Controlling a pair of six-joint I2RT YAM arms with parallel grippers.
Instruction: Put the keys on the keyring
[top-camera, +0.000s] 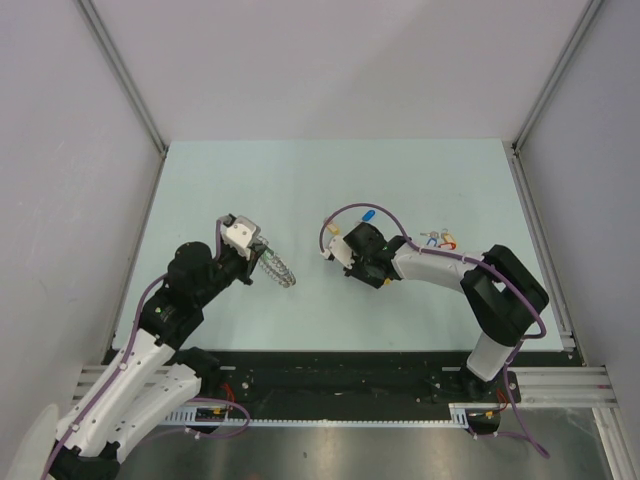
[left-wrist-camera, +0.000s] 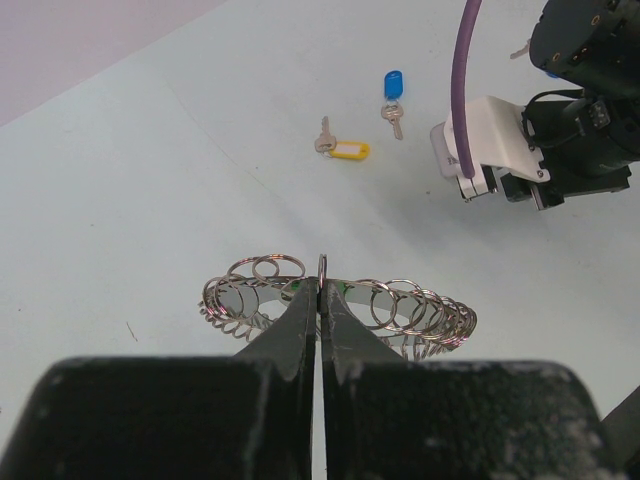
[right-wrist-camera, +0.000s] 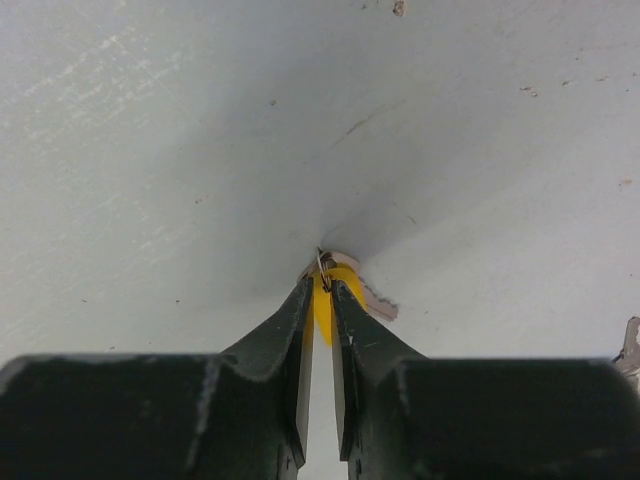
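My left gripper (left-wrist-camera: 320, 292) is shut on one small ring of the keyring (left-wrist-camera: 400, 305), a wire loop fringed with silver rings. It holds the keyring well above the table (top-camera: 300, 190). From above, the keyring (top-camera: 282, 270) hangs at the left gripper's (top-camera: 266, 256) tip. My right gripper (right-wrist-camera: 322, 286) points straight down at the table, its tips closed on a yellow tag and silver key (right-wrist-camera: 322, 312). In the left wrist view a yellow-tag key (left-wrist-camera: 345, 150) and a blue-tag key (left-wrist-camera: 392, 92) lie on the table, left of the right arm (left-wrist-camera: 520, 150). That yellow key is not the gripped one.
A small bunch of coloured-tag keys (top-camera: 437, 240) lies behind the right arm's forearm. The blue-tag key (top-camera: 369, 213) is just behind the right gripper (top-camera: 338, 250). A silver key edge (right-wrist-camera: 630, 345) shows at the right border of the right wrist view.
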